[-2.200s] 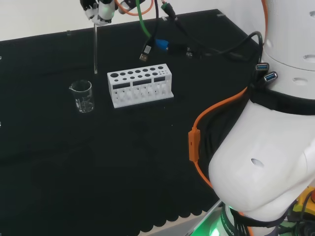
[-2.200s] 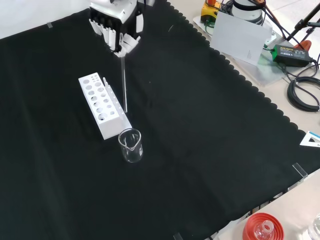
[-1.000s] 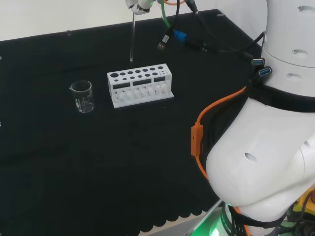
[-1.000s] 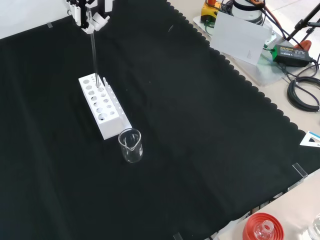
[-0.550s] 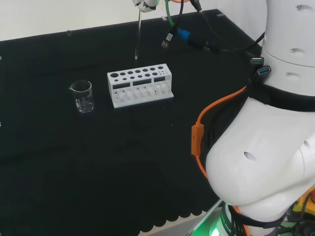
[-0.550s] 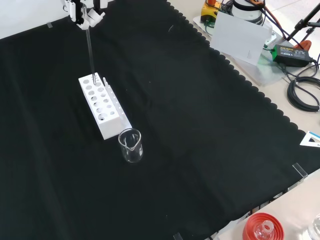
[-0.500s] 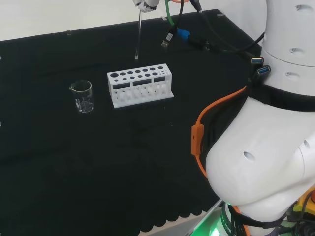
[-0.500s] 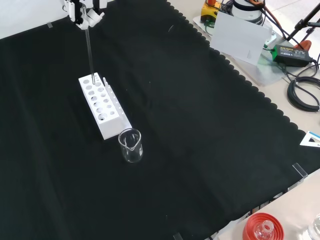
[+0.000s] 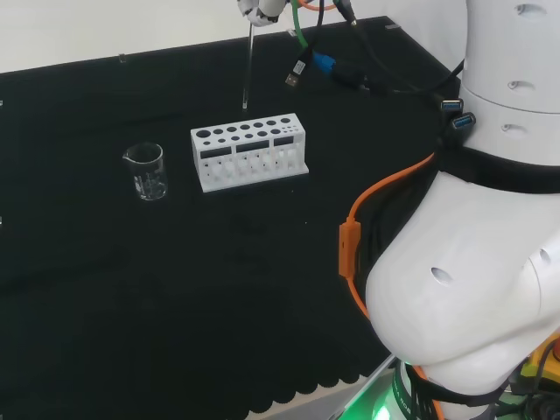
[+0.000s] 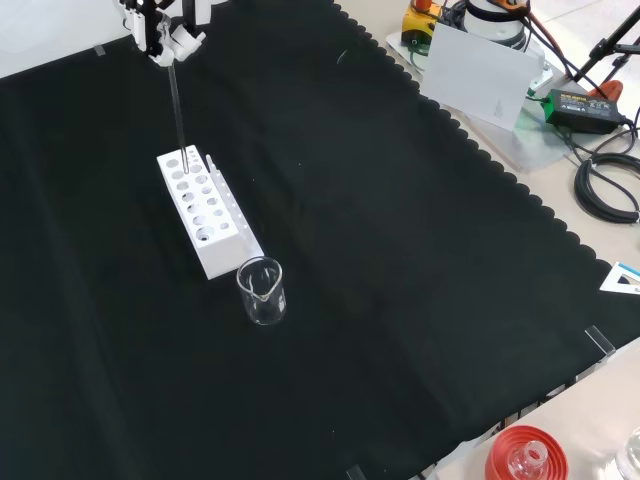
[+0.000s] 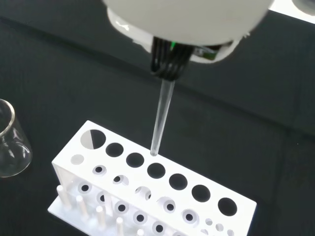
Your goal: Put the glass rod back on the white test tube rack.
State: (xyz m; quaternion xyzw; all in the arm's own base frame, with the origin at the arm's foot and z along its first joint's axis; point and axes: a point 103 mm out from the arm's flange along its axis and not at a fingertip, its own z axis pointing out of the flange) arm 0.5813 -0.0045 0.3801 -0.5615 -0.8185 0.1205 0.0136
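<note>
The hand (image 9: 260, 9) hangs high over the bench and pinches the top of a clear glass rod (image 9: 248, 66), which points straight down. The white test tube rack (image 9: 249, 150) stands below it with several round holes in its top. In the front view the hand (image 10: 165, 25) holds the rod (image 10: 177, 105) upright, with its lower end over the far end of the rack (image 10: 205, 215). The wrist view shows the rod (image 11: 160, 118) tapering down from dark fingers (image 11: 167, 61), its tip just above the rack (image 11: 147, 191) beside a hole in the larger row.
An empty glass beaker (image 9: 146, 171) stands left of the rack in the head view, and nearer than the rack in the front view (image 10: 262, 292). Loose cables (image 9: 306, 61) dangle near the hand. A red ribbed stand (image 10: 525, 455) sits at the bench's near edge.
The hand has carried the rod from near the beaker over to the rack. In the last half second it has only shifted slightly, the rod's tip still above the rack.
</note>
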